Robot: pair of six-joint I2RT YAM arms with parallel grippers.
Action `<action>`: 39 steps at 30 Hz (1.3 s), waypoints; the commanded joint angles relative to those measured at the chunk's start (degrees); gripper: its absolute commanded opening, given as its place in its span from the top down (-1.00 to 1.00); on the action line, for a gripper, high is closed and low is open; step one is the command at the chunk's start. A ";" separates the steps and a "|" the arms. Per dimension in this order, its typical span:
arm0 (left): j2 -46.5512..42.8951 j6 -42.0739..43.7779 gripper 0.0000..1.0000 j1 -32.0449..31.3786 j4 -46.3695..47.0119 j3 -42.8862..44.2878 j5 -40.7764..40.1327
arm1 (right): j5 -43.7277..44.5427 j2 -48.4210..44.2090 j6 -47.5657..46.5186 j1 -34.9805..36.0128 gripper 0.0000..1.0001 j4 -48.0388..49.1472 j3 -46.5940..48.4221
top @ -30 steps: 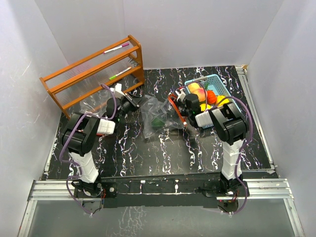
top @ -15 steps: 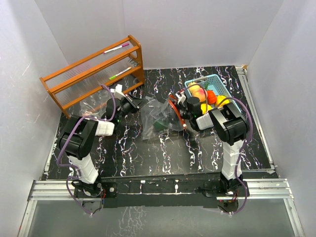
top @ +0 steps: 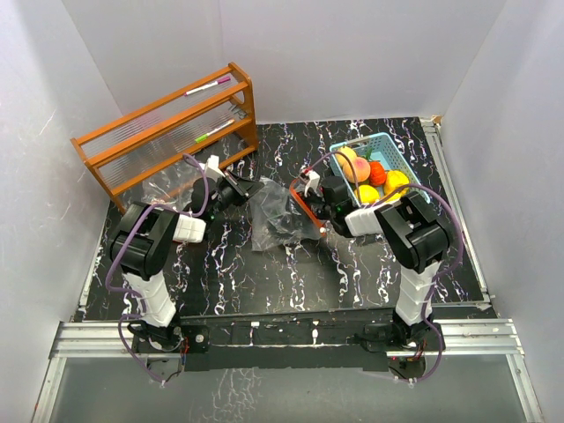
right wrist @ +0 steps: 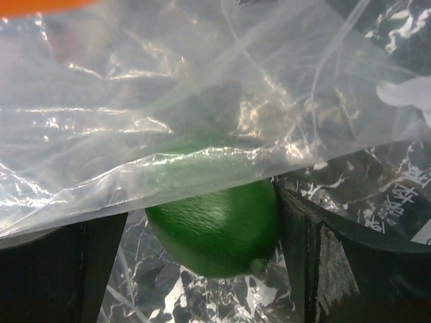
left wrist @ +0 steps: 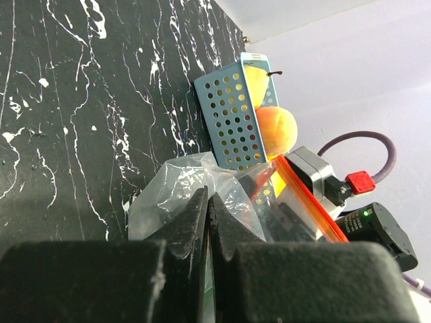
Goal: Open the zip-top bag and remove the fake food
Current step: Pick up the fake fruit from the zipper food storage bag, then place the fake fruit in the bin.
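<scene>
The clear zip-top bag [top: 271, 214] lies crumpled mid-table, its orange zip strip [top: 301, 201] facing right. My left gripper [top: 241, 190] is shut on the bag's left edge; in the left wrist view its jaws [left wrist: 207, 202] pinch the film. My right gripper [top: 298, 210] reaches into the bag's mouth. In the right wrist view it [right wrist: 195, 212] stands open around a green fake fruit [right wrist: 215, 229] inside the bag [right wrist: 168, 101]; the right finger [right wrist: 303, 242] is against the fruit, and a gap remains on the left. More fake food [top: 368, 173] fills the blue basket [top: 401, 159].
An orange wooden rack [top: 167, 132] with marker pens [top: 208, 85] stands at the back left. The blue basket [left wrist: 229, 114] sits just right of the bag, with a peach-coloured fruit [left wrist: 276, 129] and a yellow one [left wrist: 256, 77] in it. White walls enclose the table.
My right gripper has moved slightly toward the front at the bag's mouth. The left gripper has kept its hold and place.
</scene>
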 commanded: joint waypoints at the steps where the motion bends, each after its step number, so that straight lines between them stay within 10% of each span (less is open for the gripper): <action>1: -0.06 0.36 1.00 -0.09 0.59 -0.07 -0.06 | 7.69 2.21 -4.81 1.82 -0.82 -7.72 2.36; 17: 0.67 -2.31 1.00 5.27 3.60 -2.91 3.39 | 15.10 -14.86 -5.03 -3.96 0.01 -13.90 -1.62; 36: 0.25 -3.23 1.00 6.19 5.47 -5.83 4.33 | 31.47 -25.59 -0.62 -24.36 -0.06 -26.32 4.22; 39: -0.31 -2.75 1.00 6.19 4.05 -5.93 4.16 | 34.75 -26.07 -0.21 -25.07 -0.40 -26.51 2.95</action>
